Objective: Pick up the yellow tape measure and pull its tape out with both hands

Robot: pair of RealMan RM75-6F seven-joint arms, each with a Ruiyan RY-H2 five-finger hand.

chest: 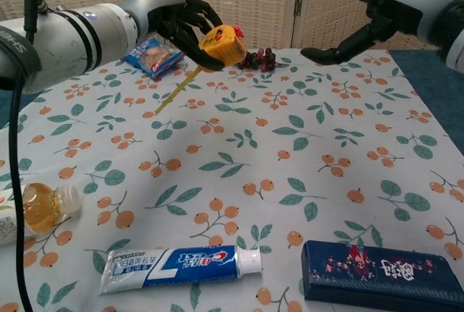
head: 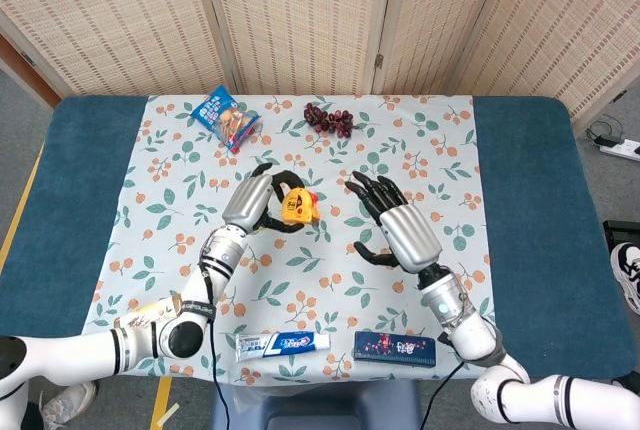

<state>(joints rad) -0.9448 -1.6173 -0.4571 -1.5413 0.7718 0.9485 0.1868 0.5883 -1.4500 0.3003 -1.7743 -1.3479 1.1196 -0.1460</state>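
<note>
Above the flowered desk (head: 300, 280), my left hand (head: 252, 202) grips the yellow tape measure (head: 298, 207) clear of the cloth, fingers curled round its case; a short length of yellow tape (chest: 177, 91) hangs loose and slanting from the case in the chest view; my right hand (head: 400, 230) hovers just beside it, fingers spread, holding nothing, not touching the case or the tape.

I judge the case light, hard and rigid, its plastic shell likely a little slick, so the wrap the left hand has round the body looks the sound place to hold; the blade I take to be thin, springy metal that will bend or kink if pinched mid-length; the better hold should be at its free end, though I cannot make out a hook there; the tape probably pulls back on a spring, so I expect a steady tug against both hands as it draws out.

Elsewhere on the desk lie a snack packet (head: 226, 120) and grapes (head: 329, 119) at the far edge, a toothpaste tube (head: 283, 344) and dark box (head: 394, 347) near me, and a small bottle (chest: 40, 207) at the left.
</note>
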